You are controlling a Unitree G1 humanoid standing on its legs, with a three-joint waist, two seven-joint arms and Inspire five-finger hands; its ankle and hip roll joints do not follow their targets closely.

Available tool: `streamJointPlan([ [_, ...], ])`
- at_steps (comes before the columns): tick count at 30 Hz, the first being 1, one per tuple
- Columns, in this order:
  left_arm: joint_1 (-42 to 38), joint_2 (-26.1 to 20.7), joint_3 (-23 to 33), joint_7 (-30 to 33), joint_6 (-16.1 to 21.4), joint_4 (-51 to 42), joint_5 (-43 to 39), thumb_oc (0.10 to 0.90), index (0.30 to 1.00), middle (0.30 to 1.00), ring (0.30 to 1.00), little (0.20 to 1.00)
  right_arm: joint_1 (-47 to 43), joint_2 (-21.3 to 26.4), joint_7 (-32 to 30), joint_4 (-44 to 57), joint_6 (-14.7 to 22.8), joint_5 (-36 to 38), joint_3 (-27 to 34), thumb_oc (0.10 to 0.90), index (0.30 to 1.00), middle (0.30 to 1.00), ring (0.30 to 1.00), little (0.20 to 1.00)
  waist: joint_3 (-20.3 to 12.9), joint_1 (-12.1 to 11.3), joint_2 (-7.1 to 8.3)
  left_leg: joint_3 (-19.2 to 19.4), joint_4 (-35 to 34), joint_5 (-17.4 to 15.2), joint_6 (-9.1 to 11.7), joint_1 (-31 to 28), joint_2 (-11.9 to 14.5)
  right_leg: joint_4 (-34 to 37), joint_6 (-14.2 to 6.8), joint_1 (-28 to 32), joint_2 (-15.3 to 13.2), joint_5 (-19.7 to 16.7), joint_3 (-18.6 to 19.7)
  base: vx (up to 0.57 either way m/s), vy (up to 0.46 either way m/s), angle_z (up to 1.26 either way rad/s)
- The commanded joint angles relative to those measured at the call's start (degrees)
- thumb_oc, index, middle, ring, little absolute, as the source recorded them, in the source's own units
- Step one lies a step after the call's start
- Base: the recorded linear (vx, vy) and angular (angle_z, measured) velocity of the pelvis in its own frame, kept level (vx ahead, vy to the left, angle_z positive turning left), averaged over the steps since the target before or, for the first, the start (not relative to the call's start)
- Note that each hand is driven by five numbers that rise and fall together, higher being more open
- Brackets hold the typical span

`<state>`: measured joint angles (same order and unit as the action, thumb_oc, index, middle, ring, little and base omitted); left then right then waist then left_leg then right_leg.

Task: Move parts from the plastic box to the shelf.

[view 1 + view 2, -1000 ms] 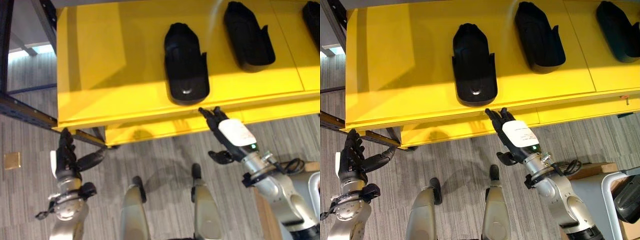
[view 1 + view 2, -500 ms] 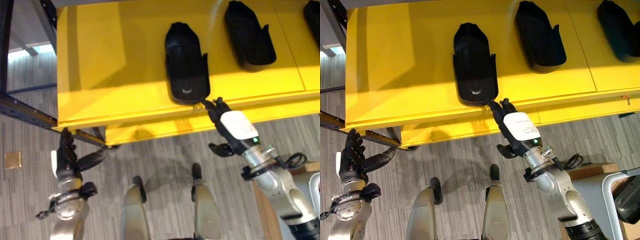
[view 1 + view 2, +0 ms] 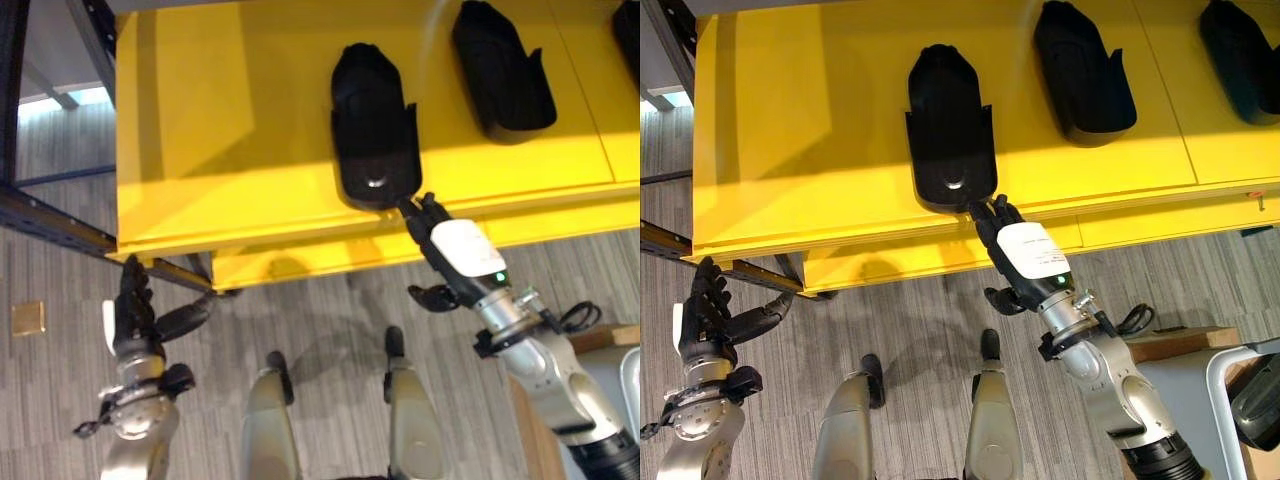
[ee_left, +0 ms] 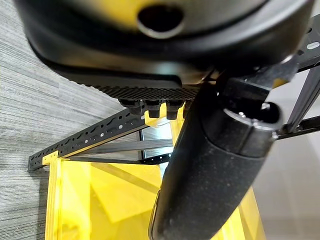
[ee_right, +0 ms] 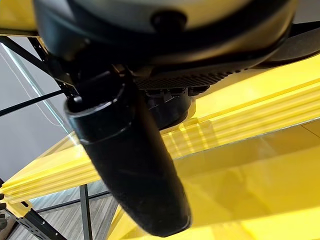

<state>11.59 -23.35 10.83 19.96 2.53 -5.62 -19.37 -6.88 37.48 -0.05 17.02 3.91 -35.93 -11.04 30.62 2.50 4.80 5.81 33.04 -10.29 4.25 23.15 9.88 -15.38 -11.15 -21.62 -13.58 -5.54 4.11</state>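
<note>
Black part (image 3: 373,130) on yellow shelf (image 3: 220,150), near front edge, near end touched by straight fingertips of right hand (image 3: 455,255), not gripped. Second black part (image 3: 502,70) further right on same shelf. Left hand (image 3: 135,320) low beside shelf frame (image 3: 50,215), fingers relaxed, holding nothing.

Black moulded parts on the yellow shelf (image 3: 790,130): three — one at centre (image 3: 949,125), one at 1 o'clock (image 3: 1082,70), one at 2 o'clock, cropped (image 3: 1244,55).
</note>
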Motion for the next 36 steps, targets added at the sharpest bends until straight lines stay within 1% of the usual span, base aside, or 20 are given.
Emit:
streamJointPlan([
  [1, -0.6, -2.1, 2.3, 2.2, 5.6, -4.8, 2.1, 0.9, 1.0, 1.0, 1.0, 1.0, -5.0, -0.4, -4.6, 2.2, 1.7, 0.5, 2.3, 0.9, 1.0, 1.0, 1.0, 1.0, -4.6, -0.9, 0.42, -4.9, -4.6, 5.5, 0.7, 0.5, 0.0, -5.4, 1.5, -2.8, 0.0, -0.5, -0.1, 0.0, 0.0, 0.0],
  [7, -0.6, -1.9, 2.4, 2.4, 5.6, -4.9, 2.4, 0.9, 1.0, 1.0, 1.0, 1.0, -4.5, -0.4, -5.2, 4.0, 2.0, 0.5, 3.7, 0.9, 1.0, 1.0, 1.0, 1.0, -4.6, -0.7, 0.43, -4.9, -4.5, 5.4, 0.6, 0.4, 0.0, -5.8, 1.5, -2.9, 0.0, -0.4, -0.1, 0.0, 0.0, 0.0],
  [12, -0.3, -1.7, 2.6, 2.6, 5.5, -5.2, 2.4, 0.9, 1.0, 1.0, 1.0, 1.0, -3.8, -0.1, -5.8, 7.6, 3.2, 0.5, 4.9, 0.9, 1.0, 1.0, 1.0, 1.0, -4.6, -0.5, 0.59, -4.8, -4.5, 5.3, 0.6, 0.3, 0.1, -5.8, 1.5, -2.9, 0.1, -0.4, 0.0, 0.0, 0.0, 0.0],
  [18, 0.1, -2.0, 2.9, 3.0, 5.5, -5.6, 2.5, 0.9, 1.0, 1.0, 1.0, 1.0, -3.7, 0.4, -5.1, 11.0, 4.7, 1.5, 4.3, 0.9, 1.0, 1.0, 1.0, 1.0, -4.6, -0.4, 0.8, -4.8, -4.4, 5.3, 0.6, 0.2, 0.1, -5.8, 1.5, -2.9, 0.2, -0.4, 0.3, 0.0, 0.0, 0.0],
  [30, 0.4, -1.6, 3.1, 3.3, 5.5, -5.2, 2.0, 0.9, 1.0, 1.0, 1.0, 1.0, -6.1, 0.8, -2.3, 11.6, 5.4, 3.9, -0.4, 0.9, 1.0, 1.0, 1.0, 1.0, -4.6, -0.7, 1.03, -4.7, -4.5, 5.4, 0.7, 0.2, 0.0, -5.7, 1.5, -2.9, 0.1, -0.6, 0.2, 0.0, 0.0, 0.0],
  [32, 0.2, -1.5, 3.0, 3.6, 5.6, -4.9, 1.8, 0.9, 1.0, 1.0, 1.0, 1.0, -7.7, 0.5, -1.3, 9.6, 4.9, 4.2, -2.8, 0.9, 1.0, 1.0, 1.0, 1.0, -4.5, -0.9, 1.14, -4.6, -4.4, 5.4, 0.7, 0.3, 0.0, -5.6, 1.5, -2.8, 0.1, -0.7, 0.2, 0.0, 0.0, 0.0],
  [33, 0.2, -1.5, 3.0, 3.6, 5.6, -4.9, 1.8, 0.9, 1.0, 1.0, 1.0, 1.0, -7.7, 0.5, -1.3, 9.5, 4.9, 4.1, -2.9, 0.9, 1.0, 1.0, 1.0, 1.0, -4.5, -0.9, 1.15, -4.6, -4.4, 5.4, 0.7, 0.3, 0.0, -5.6, 1.5, -2.8, 0.1, -0.7, 0.2, 0.0, 0.0, 0.0],
  [34, 0.0, -1.4, 3.0, 3.7, 5.6, -4.6, 1.9, 0.9, 1.0, 1.0, 1.0, 1.0, -8.6, 0.2, -0.7, 8.3, 4.7, 4.2, -4.4, 0.9, 1.0, 1.0, 1.0, 1.0, -4.4, -1.0, 1.14, -4.6, -4.5, 5.4, 0.7, 0.2, 0.0, -5.6, 1.5, -2.9, 0.1, -0.6, 0.2, 0.0, 0.0, 0.0],
  [36, -0.1, -1.3, 3.1, 3.9, 5.9, -4.3, 1.7, 0.9, 1.0, 1.0, 1.0, 1.0, -9.0, -0.1, -0.2, 6.9, 4.5, 4.2, -5.5, 0.9, 1.0, 1.0, 1.0, 1.0, -4.4, -1.0, 1.05, -4.6, -4.5, 5.4, 0.6, 0.2, 0.0, -5.7, 1.5, -3.0, 0.0, -0.5, 0.2, 0.0, 0.0, 0.0],
])
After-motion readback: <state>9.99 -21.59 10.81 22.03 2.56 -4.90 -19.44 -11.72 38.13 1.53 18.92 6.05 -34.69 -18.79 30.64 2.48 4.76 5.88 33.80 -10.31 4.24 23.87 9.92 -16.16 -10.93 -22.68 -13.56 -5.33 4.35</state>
